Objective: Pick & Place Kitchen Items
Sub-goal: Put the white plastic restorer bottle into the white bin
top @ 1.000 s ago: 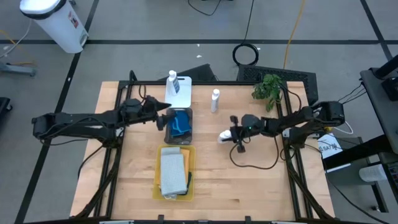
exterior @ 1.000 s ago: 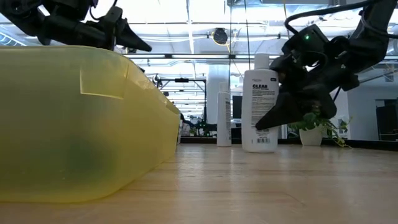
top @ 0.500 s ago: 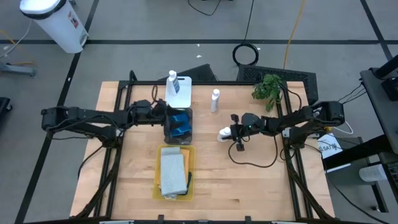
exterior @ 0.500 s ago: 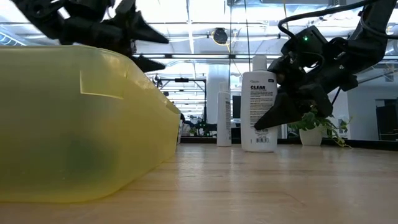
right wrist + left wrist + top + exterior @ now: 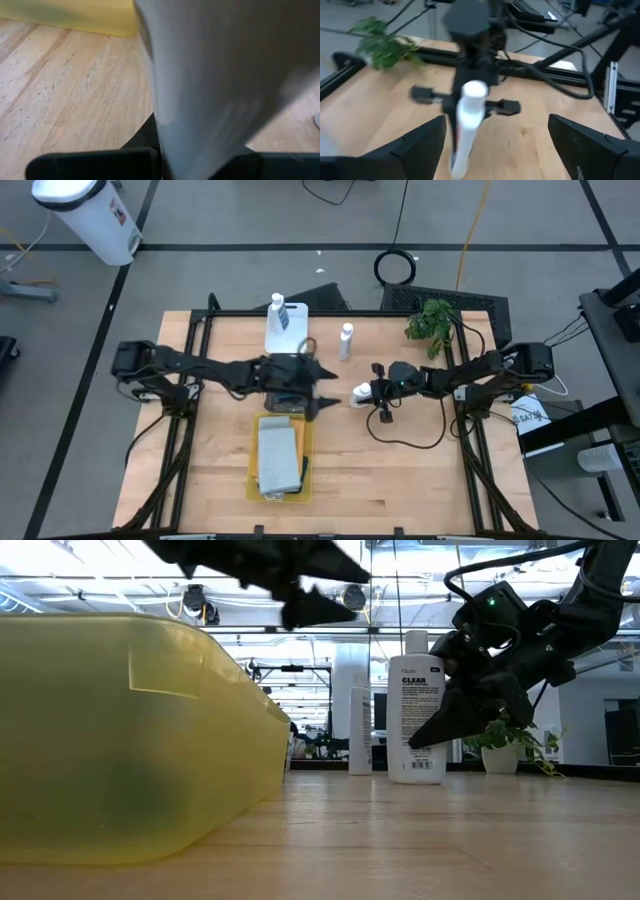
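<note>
The right gripper (image 5: pixel 366 392) clamped an upright white bottle (image 5: pixel 417 705) on open counter (image 5: pixel 400 470); the left gripper (image 5: pixel 322 388), spread wide, faced it.

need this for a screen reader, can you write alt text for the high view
Seen from above, the right gripper is shut on a white bottle at mid-table, while the open left gripper reaches toward it from across the grey tray. A yellow tray of folded cloths lies nearer the front; two more bottles stand at the back.
</note>
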